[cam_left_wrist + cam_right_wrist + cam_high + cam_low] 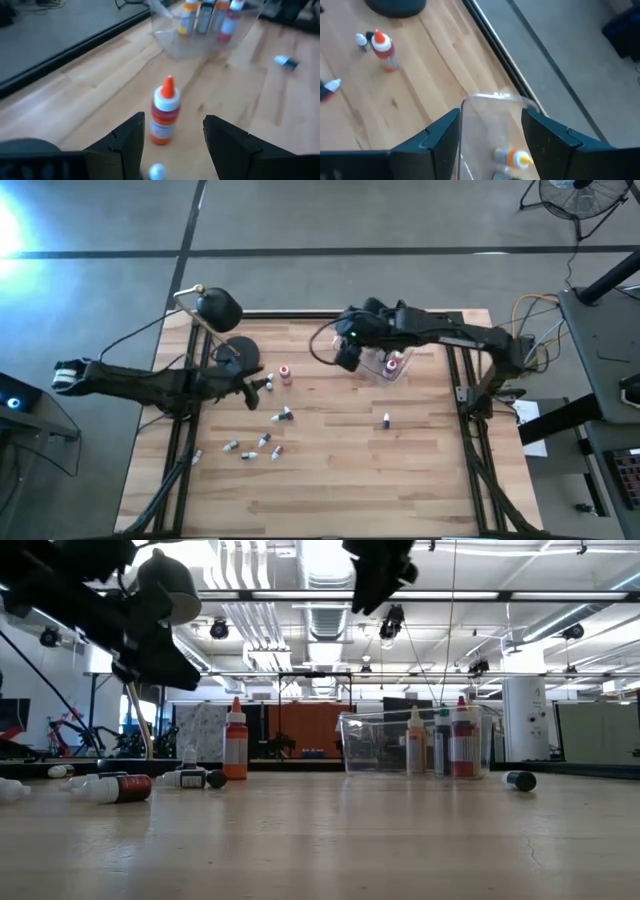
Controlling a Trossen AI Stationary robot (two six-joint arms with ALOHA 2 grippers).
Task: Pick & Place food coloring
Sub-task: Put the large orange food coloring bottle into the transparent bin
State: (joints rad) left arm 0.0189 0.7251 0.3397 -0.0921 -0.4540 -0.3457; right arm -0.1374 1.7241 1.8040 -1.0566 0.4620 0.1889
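One orange-capped bottle [285,374] and one tiny white-capped bottle stand upright; other tiny bottles [265,441] lie scattered on their sides.

Tub [492,135] cut off, bottle colours [262,442] distinguishable

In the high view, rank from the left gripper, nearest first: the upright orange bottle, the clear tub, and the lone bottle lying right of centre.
From the left gripper:
1. Orange bottle, standing just ahead of the fingers.
2. Clear tub, farther right, under the right gripper.
3. Lone bottle, lying right of centre.

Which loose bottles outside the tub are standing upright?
The orange-capped food coloring bottle just ahead of the open left gripper, and the tiny white-capped bottle beside it. The other loose bottles lie on their sides on the table.
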